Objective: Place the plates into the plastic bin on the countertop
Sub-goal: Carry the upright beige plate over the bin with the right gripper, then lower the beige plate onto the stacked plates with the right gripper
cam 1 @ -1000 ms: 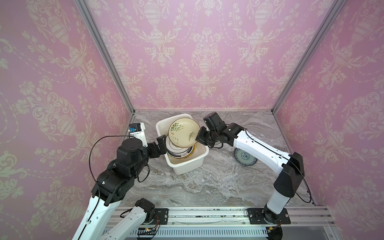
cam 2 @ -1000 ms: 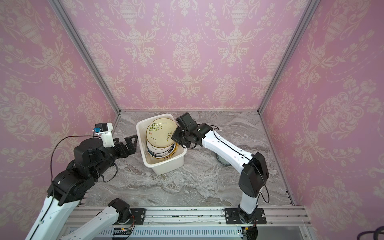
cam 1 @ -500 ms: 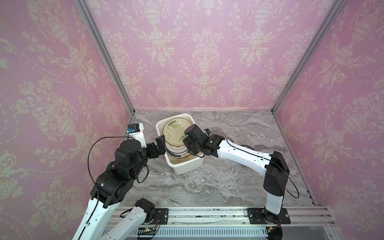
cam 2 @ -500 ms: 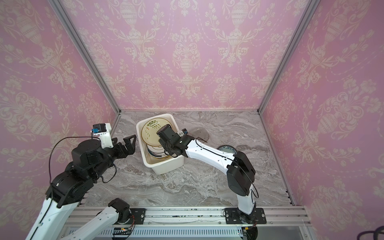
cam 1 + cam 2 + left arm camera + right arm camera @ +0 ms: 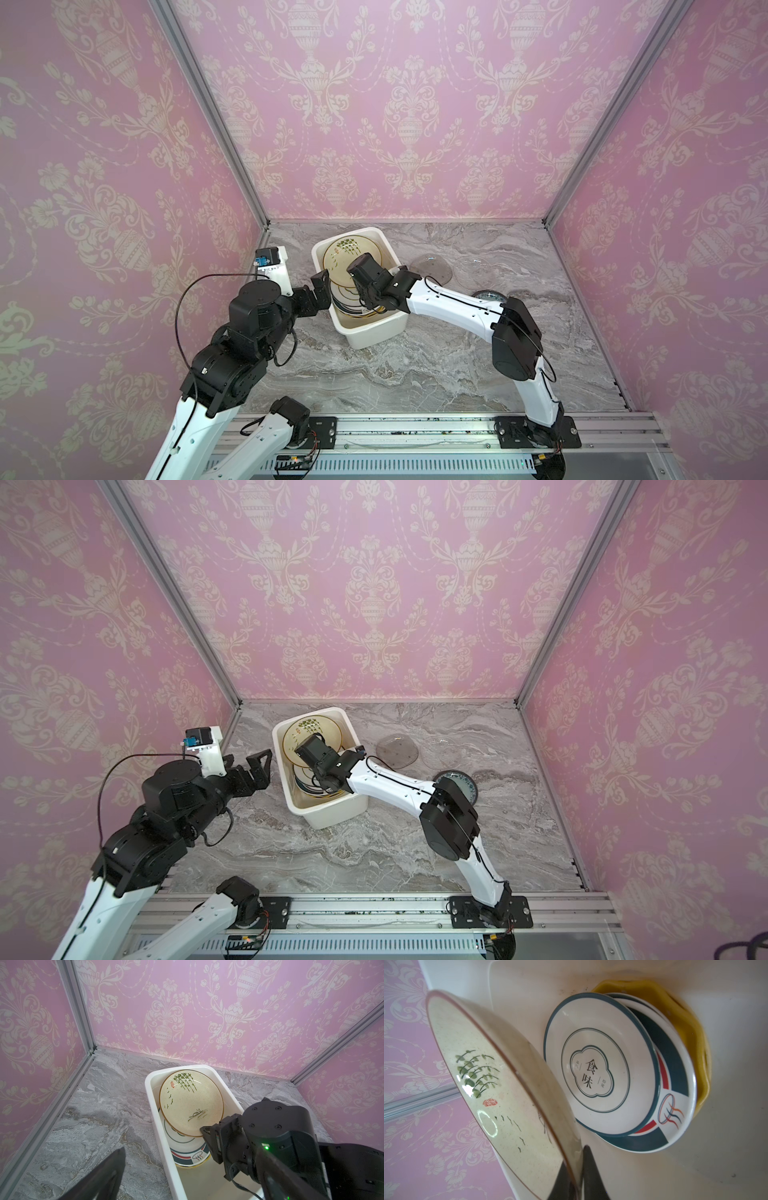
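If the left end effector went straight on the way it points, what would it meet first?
Hard to say; the open left end effector points toward the side of the plastic bin nearest it, though whether its path would clear the rim is unclear.

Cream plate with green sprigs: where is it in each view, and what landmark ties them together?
Top view: cream plate tilted, left of centre.
Top view: cream plate likewise left of centre.
Left wrist: cream plate mid-picture.
Right wrist: cream plate fills the left half.
Shared landmark: white plastic bin holding it.
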Controlling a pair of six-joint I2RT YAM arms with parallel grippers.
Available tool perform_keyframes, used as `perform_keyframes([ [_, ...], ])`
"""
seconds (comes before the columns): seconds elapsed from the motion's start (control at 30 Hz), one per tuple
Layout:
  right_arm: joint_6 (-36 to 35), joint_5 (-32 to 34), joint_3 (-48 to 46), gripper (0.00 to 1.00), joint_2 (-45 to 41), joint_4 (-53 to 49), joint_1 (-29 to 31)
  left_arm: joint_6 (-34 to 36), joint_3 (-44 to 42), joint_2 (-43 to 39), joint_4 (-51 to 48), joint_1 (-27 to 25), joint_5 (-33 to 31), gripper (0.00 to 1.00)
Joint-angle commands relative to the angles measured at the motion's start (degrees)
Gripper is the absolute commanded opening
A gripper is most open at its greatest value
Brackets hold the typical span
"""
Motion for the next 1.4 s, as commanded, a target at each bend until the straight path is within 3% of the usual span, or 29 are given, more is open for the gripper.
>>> perform_keyframes([
  [0.0, 2.7, 3.1, 2.5, 0.0, -0.1, 1.1, 0.2, 2.3, -0.7, -0.2, 1.1, 0.4, -1.9, 0.99],
  [1.0, 6.4, 0.4, 3.9, 0.0, 8.1, -1.6, -0.9, 7.0, -2.1, 1.3, 3.1, 0.4, -3.4, 0.99],
  [1.37, 6.5, 0.6, 2.3, 0.26, 7.3, -1.1, -1.0, 7.4, -0.8, 1.1, 2.2, 0.4, -3.9, 0.99],
])
